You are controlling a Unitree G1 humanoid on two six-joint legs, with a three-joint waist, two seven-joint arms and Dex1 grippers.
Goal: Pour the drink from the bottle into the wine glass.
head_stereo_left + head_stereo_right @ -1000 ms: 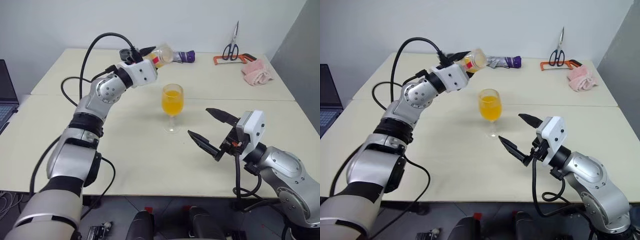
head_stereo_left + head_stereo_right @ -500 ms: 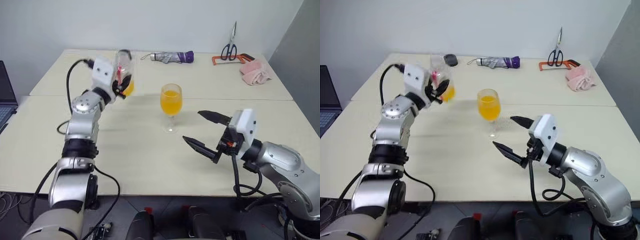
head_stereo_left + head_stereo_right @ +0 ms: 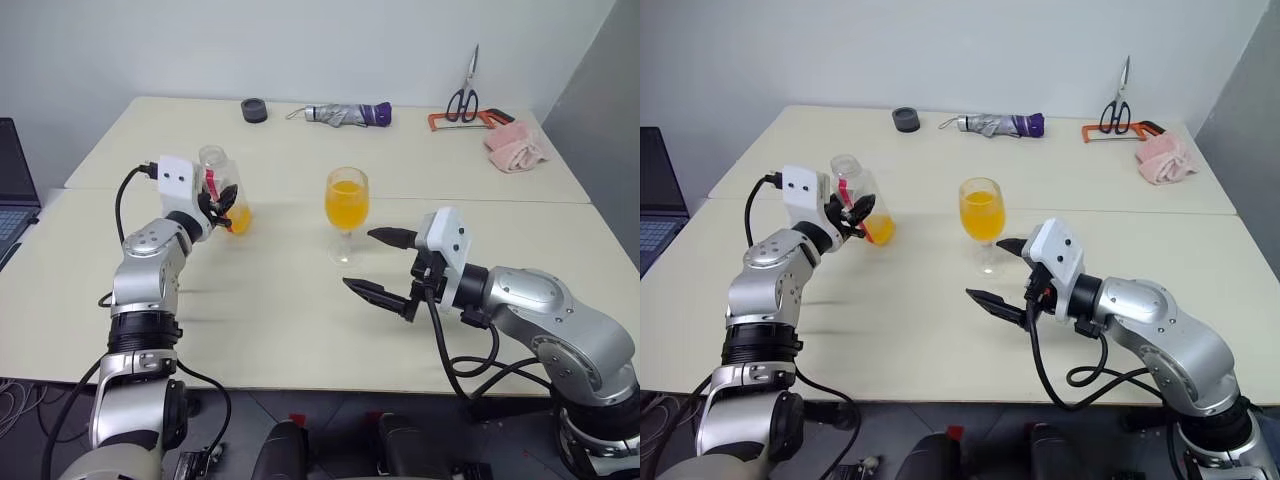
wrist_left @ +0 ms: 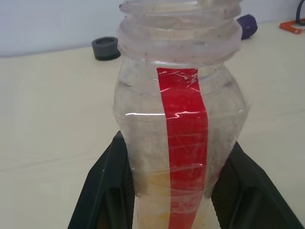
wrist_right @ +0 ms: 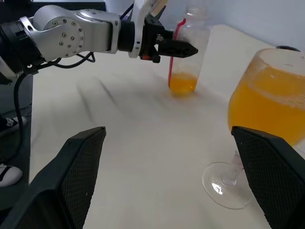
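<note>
The wine glass (image 3: 346, 203) stands upright mid-table, its bowl more than half full of the orange drink (image 5: 267, 112). To its left the clear bottle (image 3: 221, 188) with a red stripe is upright and uncapped, a little drink in its bottom. Its base is a few centimetres above the tabletop. My left gripper (image 3: 224, 202) is shut on the bottle's lower body; the black fingers (image 4: 107, 186) hug both sides of the bottle (image 4: 183, 119). My right gripper (image 3: 360, 260) is open and empty, just in front and to the right of the glass foot.
Along the table's far edge lie a black round object (image 3: 254, 110), a folded umbrella (image 3: 345, 114), scissors (image 3: 462, 95), an orange-handled saw (image 3: 455, 121) and a pink cloth (image 3: 515, 146). A laptop (image 3: 10, 190) sits at the far left.
My left arm carried the bottle from its tilted position behind the glass leftward and down, turning it upright. My right gripper edged left toward the glass, still open.
</note>
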